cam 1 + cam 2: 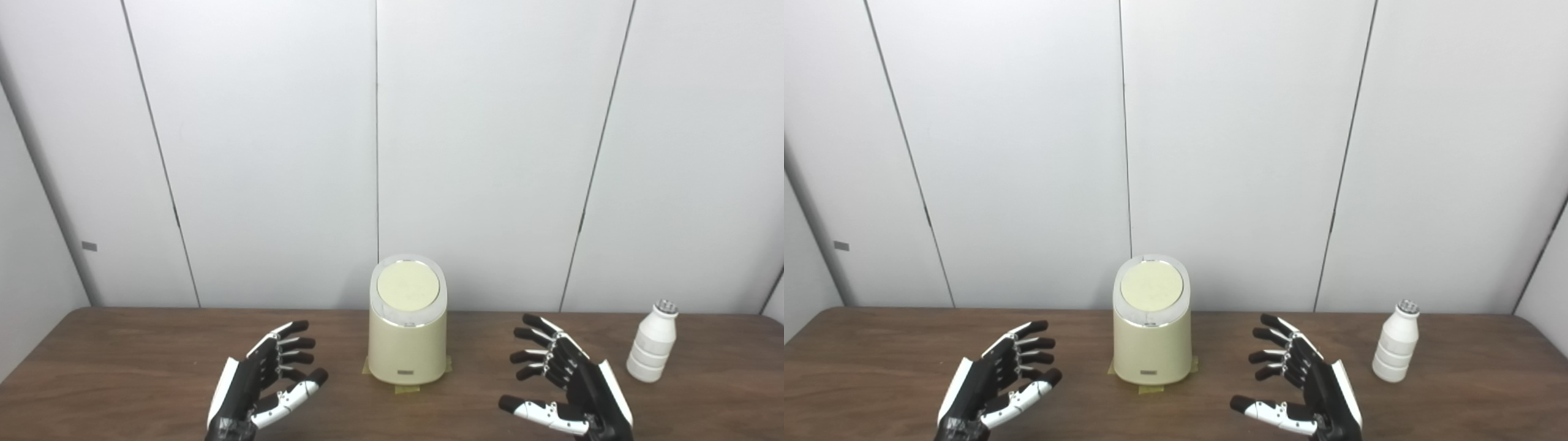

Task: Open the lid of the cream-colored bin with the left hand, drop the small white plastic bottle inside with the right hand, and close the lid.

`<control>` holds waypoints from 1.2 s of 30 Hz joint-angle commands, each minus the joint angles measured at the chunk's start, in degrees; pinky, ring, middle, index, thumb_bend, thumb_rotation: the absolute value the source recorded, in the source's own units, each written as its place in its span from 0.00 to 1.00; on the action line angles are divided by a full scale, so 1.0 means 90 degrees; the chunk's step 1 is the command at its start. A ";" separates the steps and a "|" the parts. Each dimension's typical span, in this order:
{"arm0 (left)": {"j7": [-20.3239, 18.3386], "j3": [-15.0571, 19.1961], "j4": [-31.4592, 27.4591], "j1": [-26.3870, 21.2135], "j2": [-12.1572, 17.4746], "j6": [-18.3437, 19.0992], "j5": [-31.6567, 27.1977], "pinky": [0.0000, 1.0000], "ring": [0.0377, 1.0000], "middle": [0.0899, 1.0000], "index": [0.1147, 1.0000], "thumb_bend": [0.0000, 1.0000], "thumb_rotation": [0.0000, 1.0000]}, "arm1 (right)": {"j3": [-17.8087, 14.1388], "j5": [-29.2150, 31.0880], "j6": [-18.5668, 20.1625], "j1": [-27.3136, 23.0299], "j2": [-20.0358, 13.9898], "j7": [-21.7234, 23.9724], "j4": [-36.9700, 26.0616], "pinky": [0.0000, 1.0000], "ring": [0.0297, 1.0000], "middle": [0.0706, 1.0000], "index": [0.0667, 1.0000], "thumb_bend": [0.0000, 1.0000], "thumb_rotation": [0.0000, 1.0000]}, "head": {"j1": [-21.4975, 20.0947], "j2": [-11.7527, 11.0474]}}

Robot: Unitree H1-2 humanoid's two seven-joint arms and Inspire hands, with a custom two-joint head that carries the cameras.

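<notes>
Dead centre on the brown wooden table (122,343) stands the cream-colored bin (407,343), upright, its round lid (408,286) down flat inside a pale rim. Patches of yellowish tape (407,388) peek out from under its base at the front and both sides. Behind it, a wall of white panels (490,153) rises straight from the table's far edge.

Off to the right, well apart from the bin, the small white plastic bottle (653,350) stands upright on the table, ribbed body, silvery cap on top, nothing touching it.

The left hand (263,380) sits low at the near left of the bin, palm turned inward, fingers (294,343) spread and released, holding nothing. The right hand (566,383) mirrors it on the near right, fingers (533,337) fanned apart and empty too, thumb reaching toward the middle. It sits between the bin and the bottle, closer to the bottle's side, touching neither.

Bare table lies between each hand and the bin, and between the right hand and the bottle; no object stands in those gaps.
</notes>
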 commanded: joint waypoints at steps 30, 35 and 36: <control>0.0418 -0.0168 -0.0102 -0.1283 -0.0327 -0.0046 0.0542 0.82 0.87 0.88 0.91 0.76 0.35 | -0.0010 0.0035 -0.0118 -0.0001 -0.0108 0.0017 -0.0159 0.49 0.61 0.74 0.78 0.75 0.17 | 0.0016 -0.0236; 0.0472 -0.0223 0.0224 -0.1853 -0.0337 0.0123 0.0709 0.92 0.96 0.94 0.95 0.78 0.37 | -0.0009 0.0018 -0.0148 0.0017 -0.0138 0.0021 -0.0131 0.50 0.62 0.75 0.78 0.75 0.19 | 0.0035 -0.0232; 0.0447 -0.0248 0.0310 -0.1971 -0.0314 0.0167 0.0736 0.94 0.97 0.95 0.96 0.78 0.38 | -0.0007 0.0025 -0.0130 0.0020 -0.0140 0.0023 -0.0143 0.49 0.62 0.75 0.78 0.75 0.19 | 0.0035 -0.0232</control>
